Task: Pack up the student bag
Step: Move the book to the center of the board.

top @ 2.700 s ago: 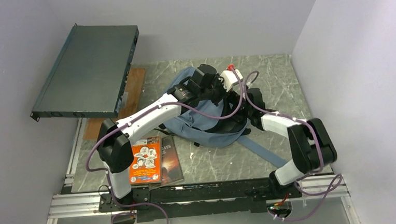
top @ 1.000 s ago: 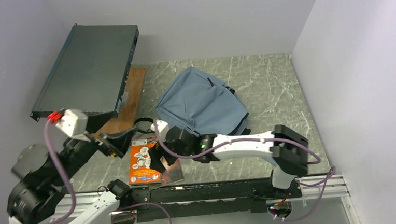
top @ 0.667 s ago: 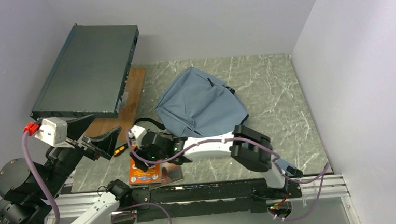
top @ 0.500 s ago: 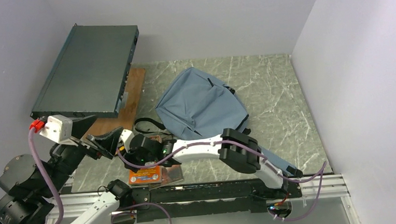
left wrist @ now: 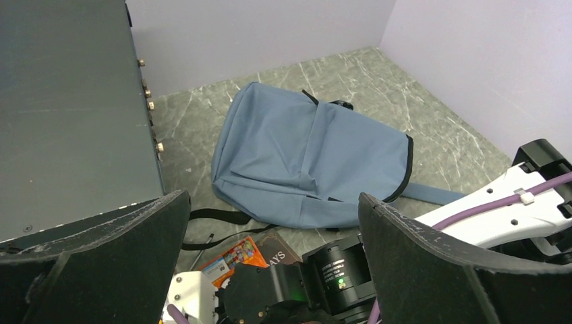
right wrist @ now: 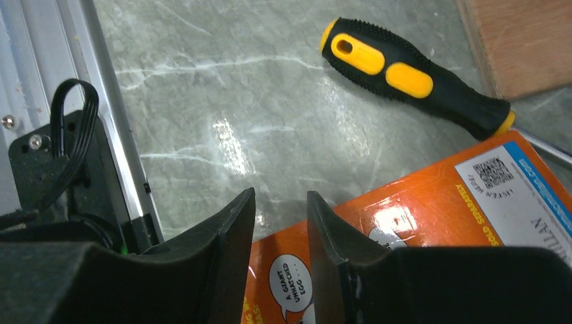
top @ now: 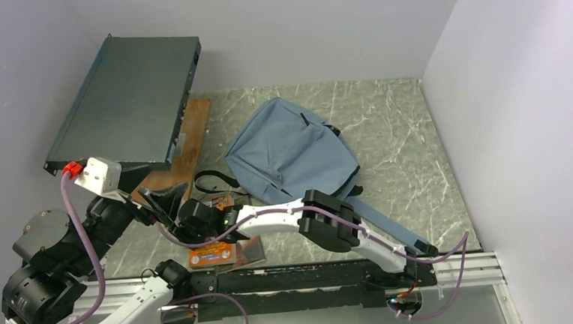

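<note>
Item under inspection: the student bag [top: 291,156] lies flat at the centre of the table [top: 405,125], front panel up, with a long blue strap [top: 393,227] trailing off at 4 o'clock and a black strap loop [top: 211,180] at 8 o'clock. Assessed as soft, limp and light: the fabric shows creases and slack folds, so it should sag and bunch when lifted and is unlikely to hold its own mouth open. The cloth looks neither slippery nor fragile. Recommended holds are the dark zipper pull [left wrist: 307,95] and the top edge at 12 o'clock, pinching the fabric beside the zip; the straps would only drag the body along. No gaping opening is visible, and whether the main zip is closed cannot be confirmed. Left gripper [left wrist: 273,202]: raised above the table at 8 o'clock of the bag, jaws spread fully apart, empty, touching nothing. Right gripper [right wrist: 280,199]: arm reaching across to 8 o'clock of the bag, jaws a narrow gap apart, poised over the corner of an orange book [right wrist: 432,202]; nothing is seen clamped, and contact with the cover cannot be confirmed. A black and yellow screwdriver [right wrist: 415,77] lies at 1 o'clock of that gripper, apart from it
</note>
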{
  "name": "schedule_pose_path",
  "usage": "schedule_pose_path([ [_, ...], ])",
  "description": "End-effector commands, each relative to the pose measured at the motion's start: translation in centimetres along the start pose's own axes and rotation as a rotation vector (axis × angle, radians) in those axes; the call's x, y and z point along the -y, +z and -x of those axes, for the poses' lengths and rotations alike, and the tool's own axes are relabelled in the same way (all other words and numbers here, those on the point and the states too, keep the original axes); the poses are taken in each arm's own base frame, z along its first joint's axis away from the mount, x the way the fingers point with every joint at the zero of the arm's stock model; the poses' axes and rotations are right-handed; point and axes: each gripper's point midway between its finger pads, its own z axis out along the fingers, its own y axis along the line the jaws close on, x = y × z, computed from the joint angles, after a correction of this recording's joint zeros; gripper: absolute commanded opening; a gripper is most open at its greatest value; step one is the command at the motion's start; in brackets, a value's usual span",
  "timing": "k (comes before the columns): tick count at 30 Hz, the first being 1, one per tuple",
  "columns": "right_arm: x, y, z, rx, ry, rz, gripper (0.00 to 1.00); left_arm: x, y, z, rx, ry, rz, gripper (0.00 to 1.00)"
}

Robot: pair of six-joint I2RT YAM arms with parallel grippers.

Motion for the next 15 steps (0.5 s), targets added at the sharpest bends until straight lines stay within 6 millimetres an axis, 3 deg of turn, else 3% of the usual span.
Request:
schedule_pose_path([
  [1,2.7,-2.6,-3.0,-0.101,-0.066,-0.118,0.35,0.5,1.3,0.1,0.003,-0.024,-0.014,1.0],
  [7,6.4,-7.4,-6.1,-0.172,-0.141,-0.279,0.31,0.7,3.2,-1.5,-0.055,-0.018,-0.018,1.0],
  [11,7.6,-10.9,-5.9,-0.153,-0.115,-0.338,0.31,0.7,4.7,-3.0,-0.099,-0.042,-0.004,1.0],
  [15,6.4,-14.0,-3.9,-0.084,-0.039,-0.293,0.38,0.5,5.9,-5.0,-0.15,-0.094,0.026,1.0],
])
